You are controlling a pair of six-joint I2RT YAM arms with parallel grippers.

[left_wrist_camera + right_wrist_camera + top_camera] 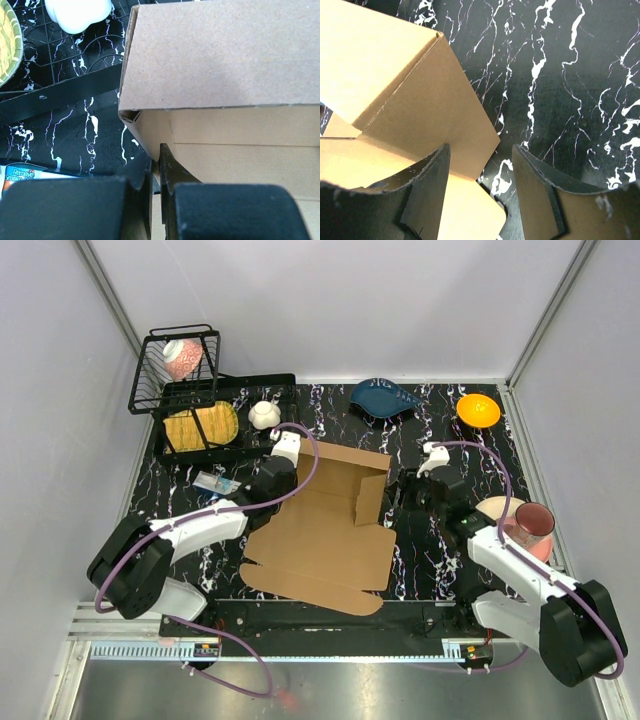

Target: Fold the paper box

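Top external view: at the tabletop's (pixel 425 565) far left corner a black wire basket (pixel 150 375) stands against a black rack (pixel 255 383). The rack carries a yellow ridged plate (pixel 200 426) and, at its right end, a small white rounded object (pixel 265 415). Nearer, toward the left edge, lies a small packet (pixel 217 483). In the left wrist view it reads "Remove", with a second line that begins "Smoke" and is cut off by a finger.

The left gripper (pixel 155 172) has its pads pressed together on the left side wall of the paper box (pixel 320 530), just short of the box's far left corner. The box sits mid-tabletop, plain brown and unprinted. Its far wall and both side walls are raised, and its front panel lies flat toward the near edge.

Behind the box are a blue leaf-shaped dish (pixel 385 398) and, at the far right corner, an orange bowl (pixel 478 410). The right gripper (pixel 481 148) stands spread at the box's right side flap, whose corner shows between the fingers, unclamped. A pink cup (pixel 533 523) sits by the right edge.
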